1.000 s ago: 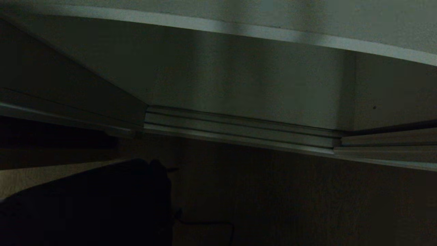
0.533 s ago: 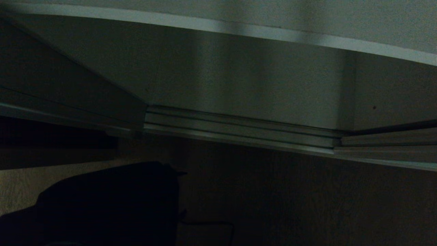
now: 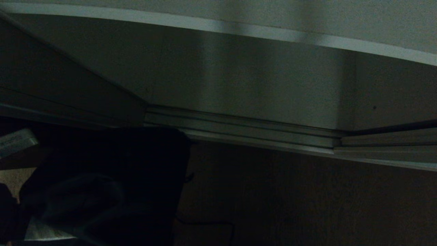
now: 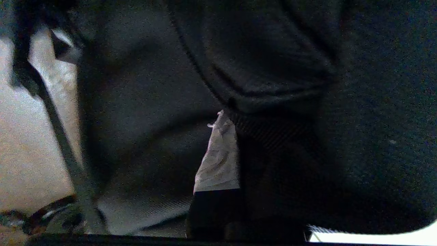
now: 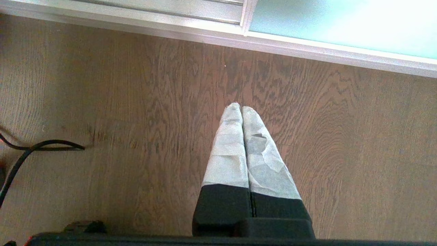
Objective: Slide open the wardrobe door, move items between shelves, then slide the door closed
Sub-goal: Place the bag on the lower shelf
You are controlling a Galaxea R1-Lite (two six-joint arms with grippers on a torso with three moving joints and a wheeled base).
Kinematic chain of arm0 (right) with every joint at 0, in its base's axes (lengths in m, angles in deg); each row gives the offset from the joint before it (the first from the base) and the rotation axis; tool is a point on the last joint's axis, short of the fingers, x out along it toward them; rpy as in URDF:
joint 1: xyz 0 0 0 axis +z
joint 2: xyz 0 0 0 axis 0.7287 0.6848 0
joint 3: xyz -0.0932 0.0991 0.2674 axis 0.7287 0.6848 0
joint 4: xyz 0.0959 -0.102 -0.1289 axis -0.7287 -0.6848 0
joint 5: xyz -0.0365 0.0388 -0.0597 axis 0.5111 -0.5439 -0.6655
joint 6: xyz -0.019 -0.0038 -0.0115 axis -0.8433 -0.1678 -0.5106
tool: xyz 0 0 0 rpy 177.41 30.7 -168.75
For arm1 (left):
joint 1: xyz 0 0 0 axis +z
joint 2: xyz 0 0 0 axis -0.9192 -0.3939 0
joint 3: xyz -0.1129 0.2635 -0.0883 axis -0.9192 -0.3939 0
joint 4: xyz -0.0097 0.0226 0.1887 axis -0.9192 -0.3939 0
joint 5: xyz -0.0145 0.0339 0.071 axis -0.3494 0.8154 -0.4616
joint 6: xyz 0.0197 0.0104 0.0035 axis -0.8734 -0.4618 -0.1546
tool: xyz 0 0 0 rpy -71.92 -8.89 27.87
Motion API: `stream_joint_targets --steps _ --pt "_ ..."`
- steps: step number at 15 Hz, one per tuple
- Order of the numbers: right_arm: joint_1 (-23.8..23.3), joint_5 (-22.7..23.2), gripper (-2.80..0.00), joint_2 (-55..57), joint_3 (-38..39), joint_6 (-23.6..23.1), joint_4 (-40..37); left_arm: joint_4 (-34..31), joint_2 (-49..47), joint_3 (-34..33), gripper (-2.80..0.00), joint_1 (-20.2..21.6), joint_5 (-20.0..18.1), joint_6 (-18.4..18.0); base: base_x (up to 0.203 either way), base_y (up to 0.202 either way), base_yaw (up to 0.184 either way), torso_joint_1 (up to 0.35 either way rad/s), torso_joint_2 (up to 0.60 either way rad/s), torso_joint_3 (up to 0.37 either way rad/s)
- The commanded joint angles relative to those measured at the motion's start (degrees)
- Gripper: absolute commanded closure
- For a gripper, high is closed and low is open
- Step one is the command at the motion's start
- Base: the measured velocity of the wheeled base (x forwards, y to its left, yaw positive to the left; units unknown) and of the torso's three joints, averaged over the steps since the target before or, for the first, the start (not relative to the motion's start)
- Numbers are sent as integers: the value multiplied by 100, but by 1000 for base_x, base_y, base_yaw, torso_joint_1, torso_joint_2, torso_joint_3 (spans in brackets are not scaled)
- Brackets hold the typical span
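Black bag [image 3: 112, 177] below bright shelf edge [image 3: 218, 25]

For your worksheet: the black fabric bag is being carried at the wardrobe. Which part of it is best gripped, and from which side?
Probably a fold of its soft cloth or the strap, from above. The black bag is limp and creased, with no rigid edge, so a pinched fold suits it. The left pincer is shut on the bag's cloth. The strap hangs loose beside it.

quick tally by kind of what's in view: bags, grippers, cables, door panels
soft black fabric bag: 1
grippers, left gripper and right gripper: 2
thin black cable on the wooden floor: 1
frosted pale teal sliding door panel: 1
total: 5
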Motion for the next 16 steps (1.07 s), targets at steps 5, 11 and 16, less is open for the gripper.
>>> stream_joint_targets --steps 5,11,16 --pt "-1 -2 0 -9 0 3 2 -27 -346 281 0 -1334 -71 871 0 0 0 0 0 0" --pt "6 -2 0 -9 0 3 2 702 -1252 731 0 -2054 55 1669 0 0 0 0 0 0" --pt "1 -2 0 -9 0 3 2 1753 -2085 1422 0 -2844 690 2922 0 0 0 0 0 0"
